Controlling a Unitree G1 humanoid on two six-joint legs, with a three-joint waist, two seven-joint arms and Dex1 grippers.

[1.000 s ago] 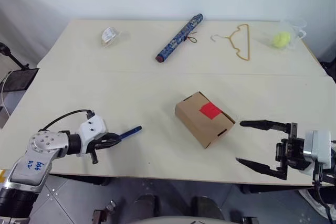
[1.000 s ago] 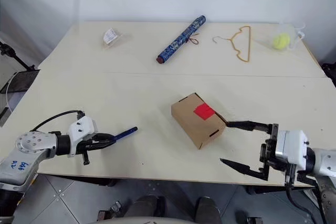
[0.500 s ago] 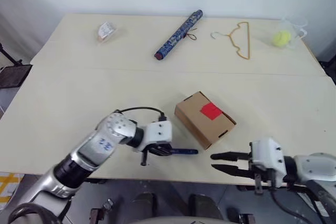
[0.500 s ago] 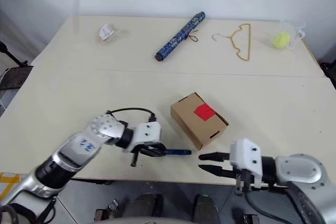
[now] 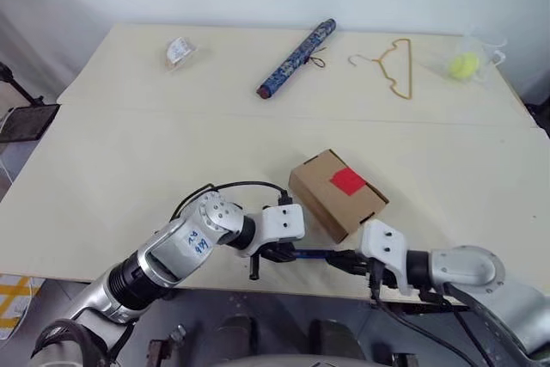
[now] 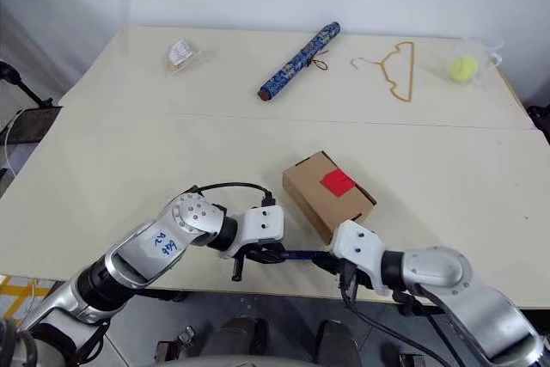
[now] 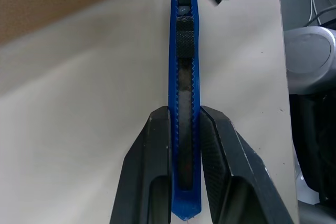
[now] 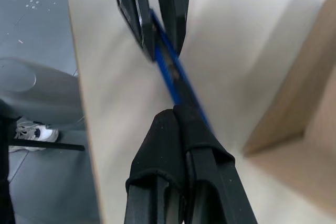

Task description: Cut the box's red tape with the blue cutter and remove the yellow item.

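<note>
Left fingers (image 7: 157,156) clamp the blue cutter (image 7: 184,103), now moved from lower left to bottom centre, just below the box (image 5: 337,192). Right fingers (image 8: 178,145), wide earlier, have pressed together at its tip. Pale bench (image 5: 172,143); white wall behind.

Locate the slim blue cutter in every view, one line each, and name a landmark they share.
Left eye view: slim blue cutter near the table's front edge, just in front of the brown cardboard box.
Right eye view: same spot, in front of the box.
Left wrist view: upright in the middle, between two black fingers.
Right wrist view: slanting across the middle.
Shared landmark: the cardboard box, beside the cutter in all four.
</note>
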